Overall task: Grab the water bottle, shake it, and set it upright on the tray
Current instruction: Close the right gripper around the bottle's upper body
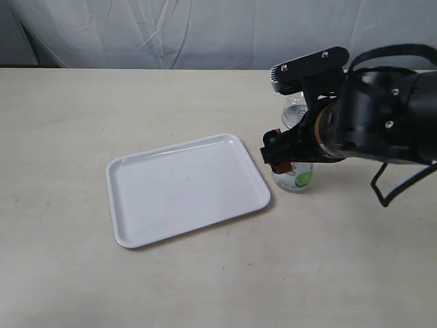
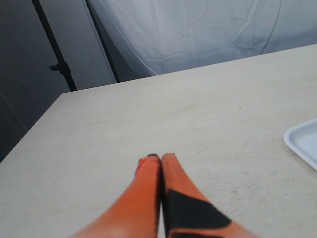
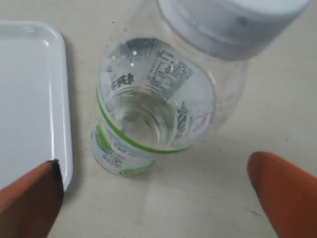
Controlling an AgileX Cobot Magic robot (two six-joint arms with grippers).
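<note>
The water bottle (image 1: 296,179) stands upright on the table just right of the tray (image 1: 184,188), mostly hidden by my right arm in the exterior view. In the right wrist view the water bottle (image 3: 158,109) shows from above, white cap (image 3: 237,20) close to the camera, with the tray (image 3: 29,99) beside it. My right gripper (image 3: 158,198) is open, its orange fingers (image 3: 282,193) spread wide, nothing between them; the bottle sits just beyond the tips. My left gripper (image 2: 161,158) is shut and empty, over bare table, out of the exterior view.
The tray holds nothing. A white cloth backdrop (image 1: 205,34) hangs behind the table's far edge. In the left wrist view a corner of the tray (image 2: 304,141) shows, and a dark stand (image 2: 59,64) rises past the table edge.
</note>
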